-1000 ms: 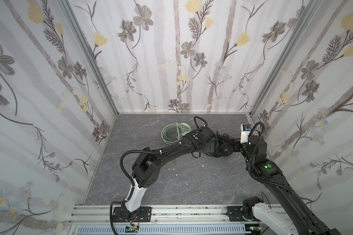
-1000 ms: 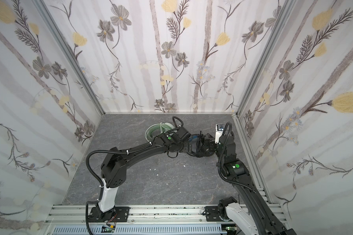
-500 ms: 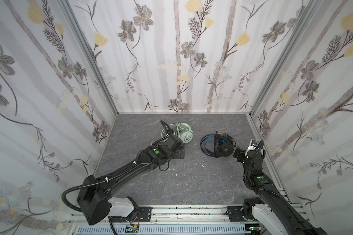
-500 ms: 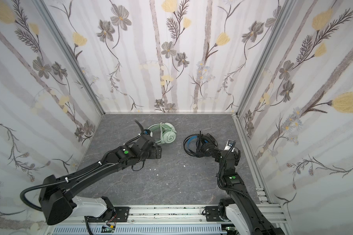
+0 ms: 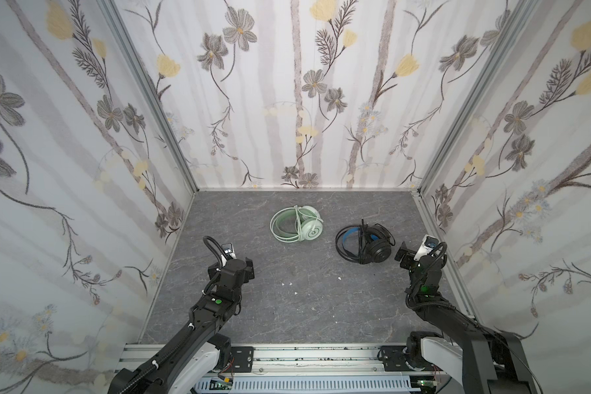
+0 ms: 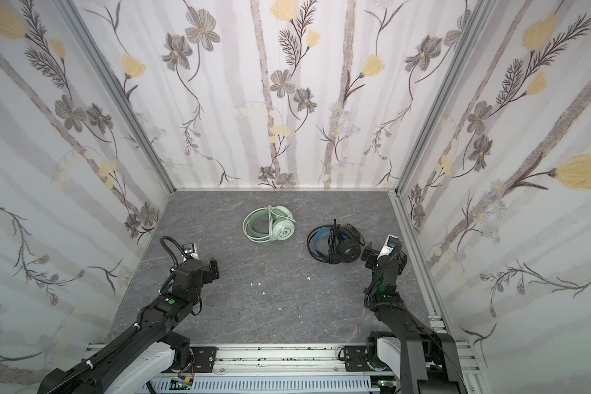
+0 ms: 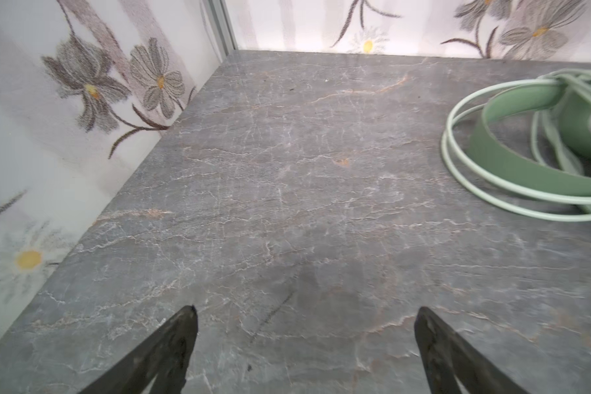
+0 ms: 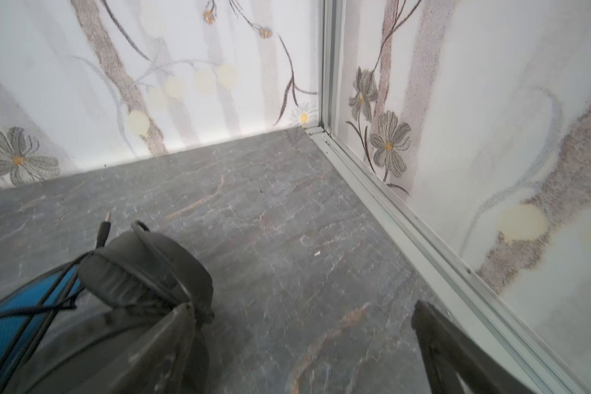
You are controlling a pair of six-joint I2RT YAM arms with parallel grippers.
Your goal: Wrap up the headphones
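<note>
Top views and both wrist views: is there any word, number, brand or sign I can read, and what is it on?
"3", or a rounded logo resembling it, in a circle on the ear cup of the green headset, seen in a top view; too small to be sure.
Black headset: a small bluish mark on the ear cup, too small to read.
Wrist views: no text.

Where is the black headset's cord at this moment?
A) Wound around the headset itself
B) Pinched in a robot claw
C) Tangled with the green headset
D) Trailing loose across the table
A: in both top views the black cable runs in loops across the band of the black headphones, and none of it trails over the table.
</note>
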